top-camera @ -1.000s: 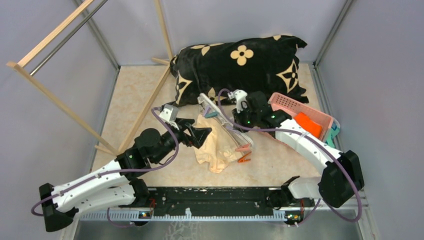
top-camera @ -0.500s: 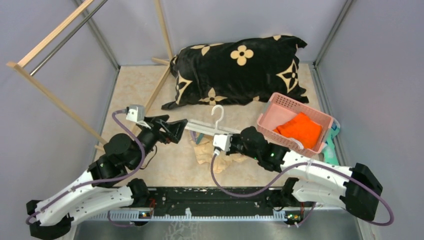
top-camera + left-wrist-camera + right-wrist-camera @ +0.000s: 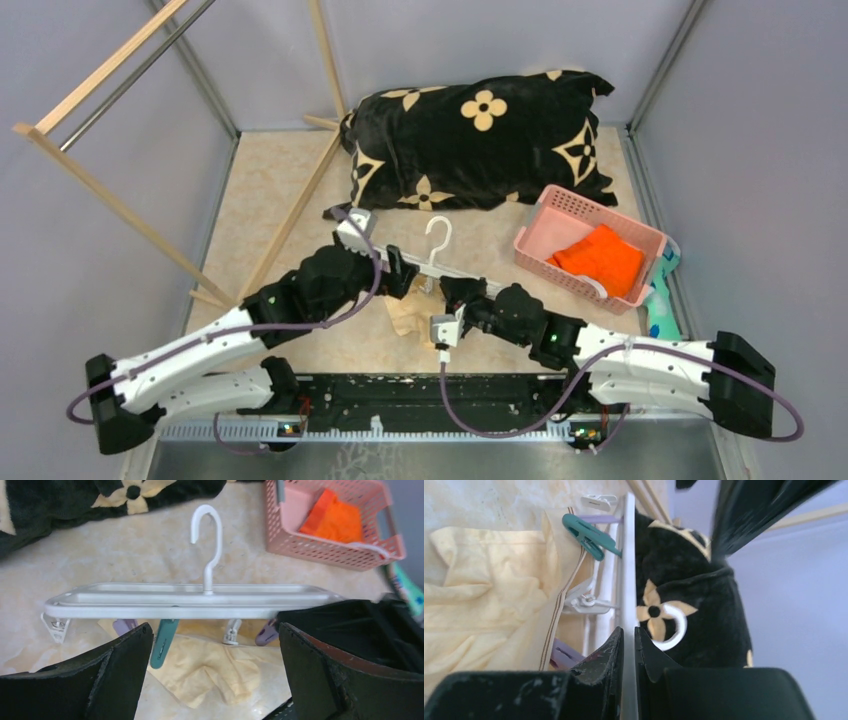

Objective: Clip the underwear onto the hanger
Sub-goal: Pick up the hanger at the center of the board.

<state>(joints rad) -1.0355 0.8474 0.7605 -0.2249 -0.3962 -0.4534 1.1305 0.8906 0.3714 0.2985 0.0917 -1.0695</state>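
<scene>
The right gripper (image 3: 628,630) is pinched on the hanger (image 3: 190,600), seemingly a stiff, light frame, towards its right end; the left gripper (image 3: 212,645) gapes wide, empty, on its near side. The underwear (image 3: 210,666) lies crumpled beneath, soft and limp; its waistband (image 3: 558,610) looks the best hold.

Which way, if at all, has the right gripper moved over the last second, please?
Yes. In the top view the right gripper has pulled back from the black floral pillow, down the picture and slightly left, shut on the white hanger.

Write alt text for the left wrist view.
A white clip hanger spans the view, hook up, a teal clip dangling over cream underwear. The open left gripper flanks the bottom; a pink basket of orange cloth sits upper right.
</scene>
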